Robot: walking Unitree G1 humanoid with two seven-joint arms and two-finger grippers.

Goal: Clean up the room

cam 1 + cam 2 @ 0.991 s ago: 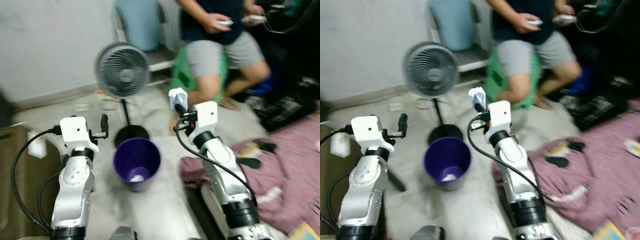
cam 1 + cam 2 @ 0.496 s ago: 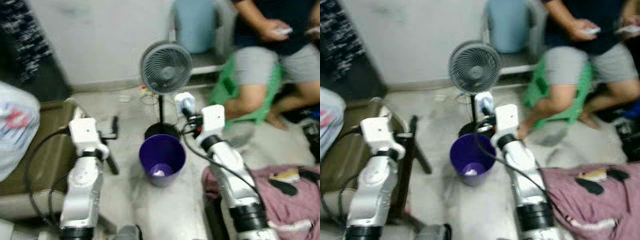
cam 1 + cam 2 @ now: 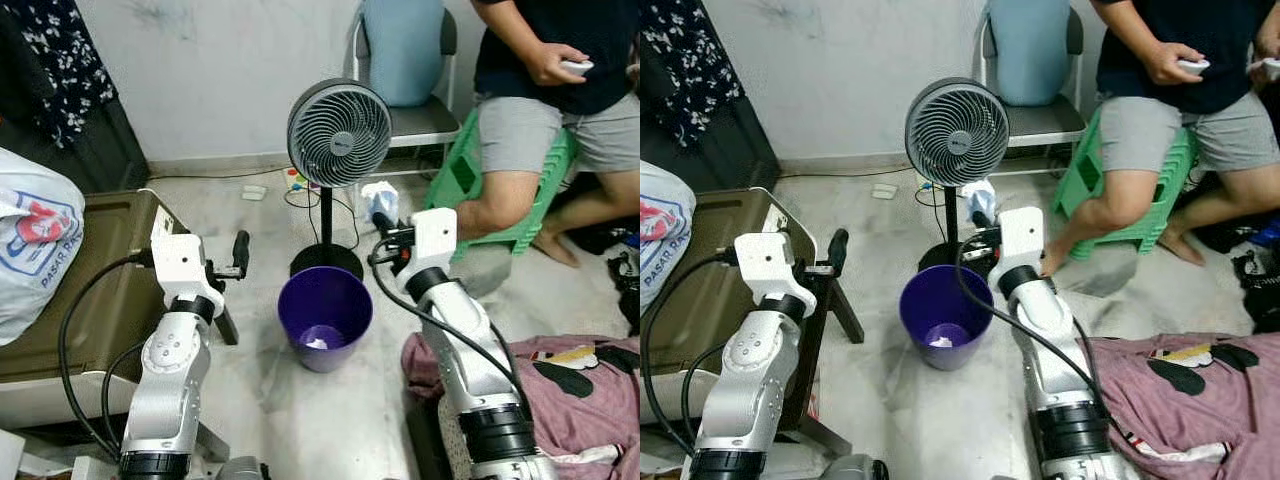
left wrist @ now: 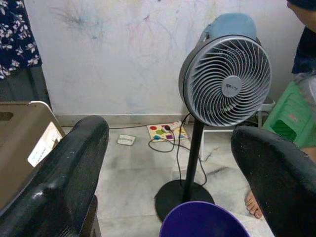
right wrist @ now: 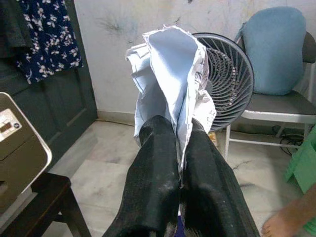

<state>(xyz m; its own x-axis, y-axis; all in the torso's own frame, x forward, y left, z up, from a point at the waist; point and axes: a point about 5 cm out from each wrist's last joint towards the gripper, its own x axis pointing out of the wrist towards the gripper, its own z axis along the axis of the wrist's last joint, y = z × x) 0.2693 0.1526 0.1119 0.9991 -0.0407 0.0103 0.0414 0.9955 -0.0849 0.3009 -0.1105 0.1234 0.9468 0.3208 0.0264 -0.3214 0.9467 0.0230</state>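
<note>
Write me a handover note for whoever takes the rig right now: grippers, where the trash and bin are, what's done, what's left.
Right gripper: shut on a crumpled white paper, held up beside the far rim of the purple bin, near the standing fan.
Left gripper: open, holding nothing, raised to the left of the bin.
Bin: on the floor between the arms, with a pale scrap already at the bottom.
Done: paper picked up and brought to the bin.
Left: move it over the opening and release. A pink cloth with small items lies on a raised piece of furniture to the right. A person sits close behind; mind them.
</note>
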